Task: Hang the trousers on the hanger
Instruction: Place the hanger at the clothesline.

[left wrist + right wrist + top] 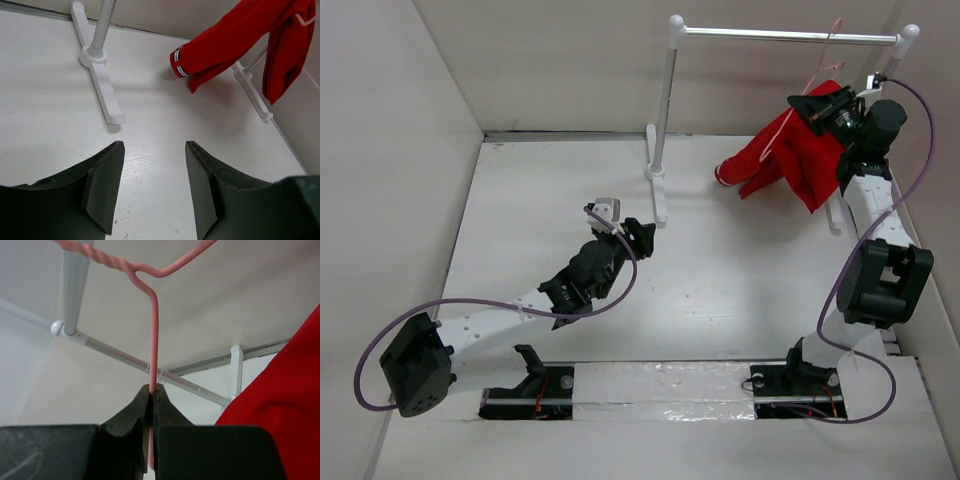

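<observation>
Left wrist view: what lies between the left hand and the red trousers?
In the left wrist view, only bare white tabletop separates the left hand from the bright red cloth trousers; the white rack foot stands aside.

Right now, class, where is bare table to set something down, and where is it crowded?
Bare table lies between the left end effector and the right arm, and left of the rack post. Crowded: far right, where trousers hang on the hanger in the right end effector.

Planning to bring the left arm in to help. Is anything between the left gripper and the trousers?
Nothing visible does. Ahead of the open left gripper, only bare table lies up to the nearest cuff of the trousers. The rack foot sits off to the left of that line.
</observation>
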Controlling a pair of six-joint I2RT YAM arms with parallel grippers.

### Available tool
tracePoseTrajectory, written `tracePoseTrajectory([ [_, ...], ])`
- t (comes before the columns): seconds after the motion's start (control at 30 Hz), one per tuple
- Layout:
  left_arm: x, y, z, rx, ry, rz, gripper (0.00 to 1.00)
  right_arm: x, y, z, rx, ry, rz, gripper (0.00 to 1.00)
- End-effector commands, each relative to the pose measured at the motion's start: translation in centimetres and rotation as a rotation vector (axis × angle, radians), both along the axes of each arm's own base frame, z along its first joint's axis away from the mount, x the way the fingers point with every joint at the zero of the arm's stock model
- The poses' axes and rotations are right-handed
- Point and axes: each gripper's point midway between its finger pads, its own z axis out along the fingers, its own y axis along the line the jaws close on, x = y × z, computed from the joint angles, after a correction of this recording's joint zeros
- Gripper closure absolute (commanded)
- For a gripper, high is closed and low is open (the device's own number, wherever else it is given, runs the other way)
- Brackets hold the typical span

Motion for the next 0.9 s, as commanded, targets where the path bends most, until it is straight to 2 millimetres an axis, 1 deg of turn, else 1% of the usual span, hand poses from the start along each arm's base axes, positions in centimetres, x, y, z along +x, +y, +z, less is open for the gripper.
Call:
tracePoseTrajectory([
  [0.0,-0.1,-0.1,1.6,-0.055,-0.043,-0.010,0.51,-1.0,0.2,6.8,-0.068,-0.271,0.033,1.00],
  [0.03,-0.1,-0.1,1.7,-0.053,-0.045,-0.009,0.51,-0.7,-0.4,6.9,-0.067,-0.271,0.020,1.00],
  [0.1,0.0,0.0,1.6,-0.052,-0.044,-0.004,0.51,-0.2,-0.6,6.5,-0.067,-0.256,0.017,1.00],
  [0.17,0.0,0.0,1.6,-0.051,-0.044,-0.004,0.51,0.2,-1.0,5.9,-0.069,-0.246,0.016,1.00],
  [0.23,0.1,-0.1,1.6,-0.048,-0.043,-0.004,0.51,0.5,-1.1,5.1,-0.067,-0.234,0.021,1.00],
  [0.27,0.1,-0.2,1.5,-0.047,-0.042,-0.004,0.51,0.7,-1.1,4.2,-0.062,-0.218,0.019,1.00],
  [0.37,0.1,-0.2,1.3,-0.045,-0.038,-0.001,0.51,0.9,-1.1,2.7,-0.064,-0.197,0.024,1.00],
  [0.4,0.1,-0.1,1.4,-0.043,-0.040,0.000,0.51,1.0,-1.6,1.8,-0.063,-0.184,0.021,1.00],
  [0.43,0.2,-0.2,1.5,-0.044,-0.041,0.002,0.51,1.0,-1.4,1.4,-0.064,-0.178,0.032,0.97],
  [0.47,0.2,0.0,1.4,-0.042,-0.039,0.006,0.51,1.3,-1.5,0.7,-0.062,-0.166,0.037,0.89],
  [0.53,0.2,0.1,1.4,-0.042,-0.039,0.010,0.51,1.4,-1.8,0.1,-0.065,-0.158,0.046,0.81],
  [0.57,0.2,0.1,1.3,-0.040,-0.040,0.014,0.51,1.4,-1.7,-0.1,-0.070,-0.158,0.052,0.67],
  [0.6,0.3,0.2,1.4,-0.041,-0.042,0.017,0.51,1.5,-1.7,-0.3,-0.073,-0.151,0.056,0.60],
  [0.63,0.3,0.3,1.4,-0.037,-0.043,0.023,0.51,1.5,-2.2,-0.1,-0.079,-0.155,0.043,0.53],
  [0.67,0.4,0.4,1.4,-0.033,-0.040,0.031,0.51,1.5,-2.3,0.0,-0.092,-0.159,0.035,0.39],
  [0.73,0.4,0.5,1.3,-0.031,-0.036,0.035,0.50,1.4,-2.4,0.2,-0.111,-0.152,0.018,0.26],
  [0.77,0.4,0.5,1.2,-0.029,-0.035,0.035,0.50,1.4,-2.5,0.3,-0.138,-0.159,0.006,0.16],
  [0.8,0.4,0.5,1.3,-0.030,-0.037,0.037,0.50,1.3,-2.7,0.1,-0.144,-0.142,-0.003,0.14],
  [0.83,0.5,0.5,1.3,-0.029,-0.038,0.038,0.50,1.1,-2.8,0.5,-0.153,-0.150,-0.020,0.13],
  [0.87,0.6,0.5,1.4,-0.027,-0.037,0.045,0.50,1.1,-3.3,0.4,-0.163,-0.149,-0.036,0.13],
])
